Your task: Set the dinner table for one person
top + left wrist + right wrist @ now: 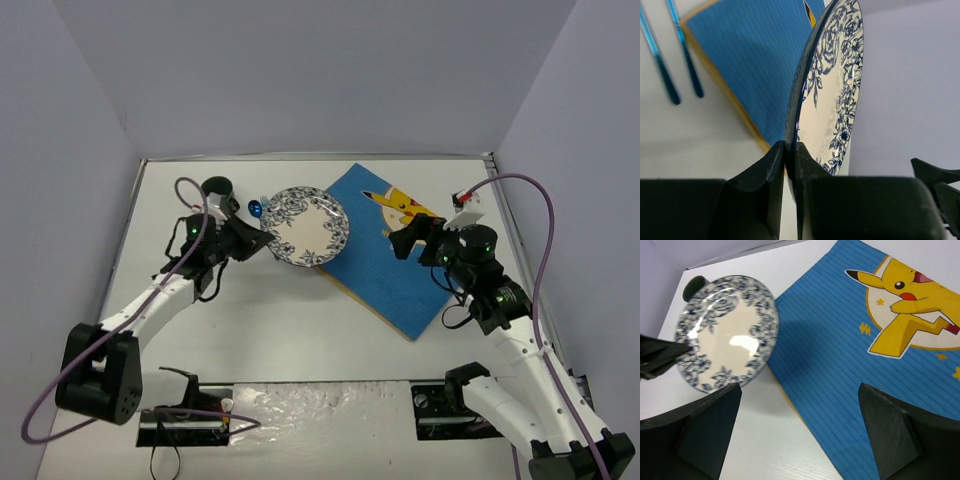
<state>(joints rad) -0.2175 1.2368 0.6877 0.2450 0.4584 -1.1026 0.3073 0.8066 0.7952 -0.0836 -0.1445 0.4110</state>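
Observation:
My left gripper (pixel 262 243) is shut on the left rim of a white plate with a blue floral border (pixel 310 228). The plate hangs above the white dinner table (pixel 280 330), its right part over the left corner of the blue placemat with a yellow cartoon figure (pixel 385 270). In the left wrist view the plate (pixel 837 90) stands edge-on, its rim pinched in the left gripper (pixel 790 147). My right gripper (pixel 405 240) hovers open over the placemat (pixel 840 380); nothing lies inside the right gripper (pixel 799 386). The plate (pixel 735 340) is to its left.
A dark cup (pixel 218 188) stands behind the left gripper at the back left. Two thin blue utensil handles (pixel 657 55) lie on the table beside the placemat (pixel 750 60). Grey walls enclose the table on three sides.

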